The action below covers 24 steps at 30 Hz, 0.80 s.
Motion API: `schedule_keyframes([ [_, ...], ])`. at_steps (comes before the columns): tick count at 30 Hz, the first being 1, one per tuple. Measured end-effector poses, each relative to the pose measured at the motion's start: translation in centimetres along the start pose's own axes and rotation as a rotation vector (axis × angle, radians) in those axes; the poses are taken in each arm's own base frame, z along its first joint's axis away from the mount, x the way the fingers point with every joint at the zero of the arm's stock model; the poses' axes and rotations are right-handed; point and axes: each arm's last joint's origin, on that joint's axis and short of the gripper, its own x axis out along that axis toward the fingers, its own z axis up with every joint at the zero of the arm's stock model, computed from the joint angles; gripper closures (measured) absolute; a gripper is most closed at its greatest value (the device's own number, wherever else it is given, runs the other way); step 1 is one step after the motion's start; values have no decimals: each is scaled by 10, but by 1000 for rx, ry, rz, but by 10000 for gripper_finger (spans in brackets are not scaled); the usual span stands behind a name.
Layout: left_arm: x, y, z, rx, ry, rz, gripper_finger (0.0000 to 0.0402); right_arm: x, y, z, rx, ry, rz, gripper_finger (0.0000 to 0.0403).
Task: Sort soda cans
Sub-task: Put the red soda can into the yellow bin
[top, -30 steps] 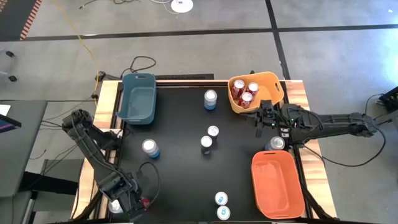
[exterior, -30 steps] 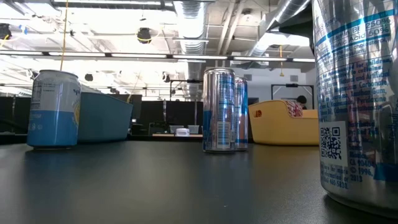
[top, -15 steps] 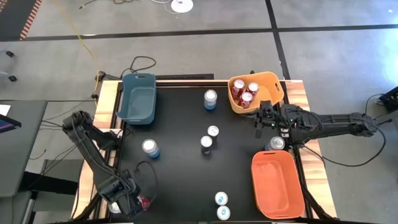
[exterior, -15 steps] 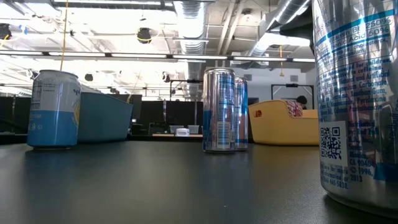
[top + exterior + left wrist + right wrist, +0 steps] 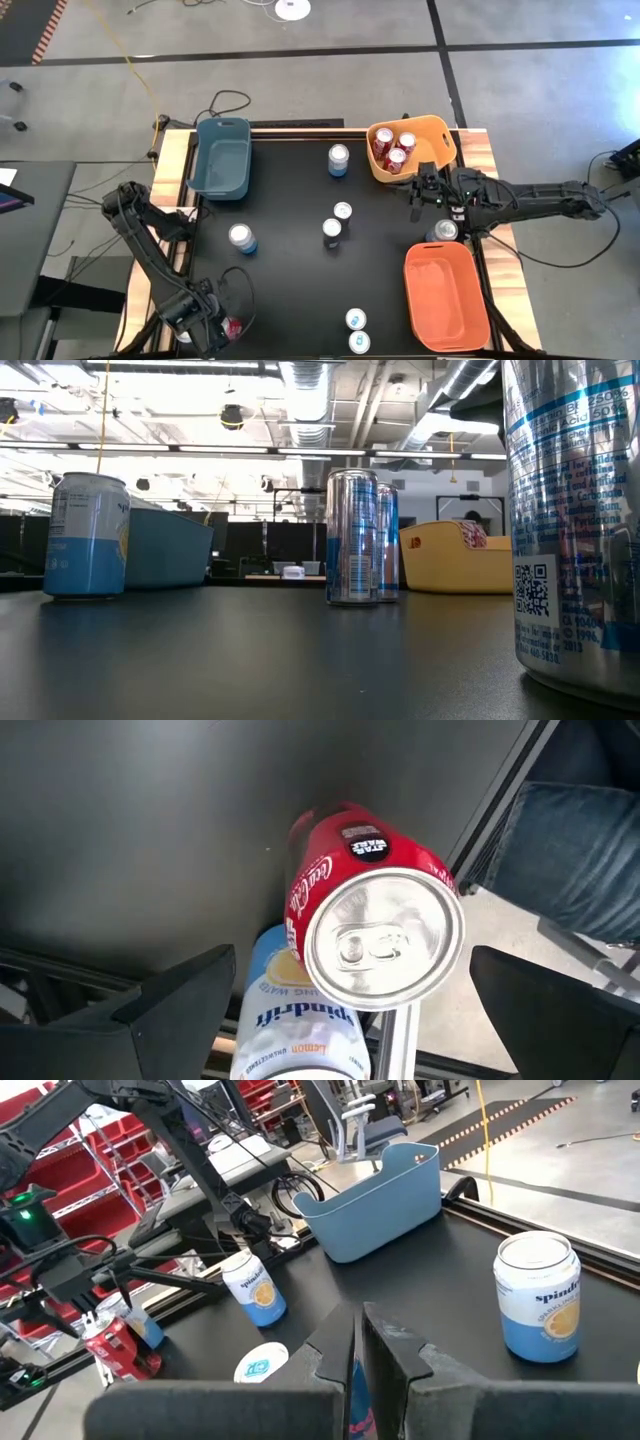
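A red soda can (image 5: 375, 935) stands upright at the table's near left corner, with a blue-and-white can (image 5: 295, 1020) close beside it. My left gripper (image 5: 352, 958) hangs open above the red can (image 5: 233, 327), pointing down, one finger on either side of it and clear of it. My right gripper (image 5: 418, 192) is shut and empty, level, just in front of the yellow bin (image 5: 440, 130), which holds three red cans (image 5: 393, 148). Blue cans (image 5: 338, 160) (image 5: 243, 238), silver cans (image 5: 343, 211) (image 5: 331, 232) (image 5: 445, 231) and two more cans (image 5: 357, 330) stand on the black table.
A blue bin (image 5: 222, 155) stands at the far left and an orange bin (image 5: 445, 295) at the near right. The table's near left edge and frame rails (image 5: 400, 1040) lie right beside the red can. The table's middle left holds a can.
My left gripper has eased a little toward the table's near edge and down over the red can, still open. The cans have not moved.
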Motion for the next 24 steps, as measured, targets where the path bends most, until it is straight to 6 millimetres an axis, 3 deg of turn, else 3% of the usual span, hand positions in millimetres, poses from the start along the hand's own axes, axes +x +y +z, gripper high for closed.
schedule_keyframes([
  [17,1,-5,-1,24,-85,-31,2,0,0,0,-3,0,0,358],
  [24,18,1,-2,6,-95,-4,2,0,0,0,1,0,0,358],
])
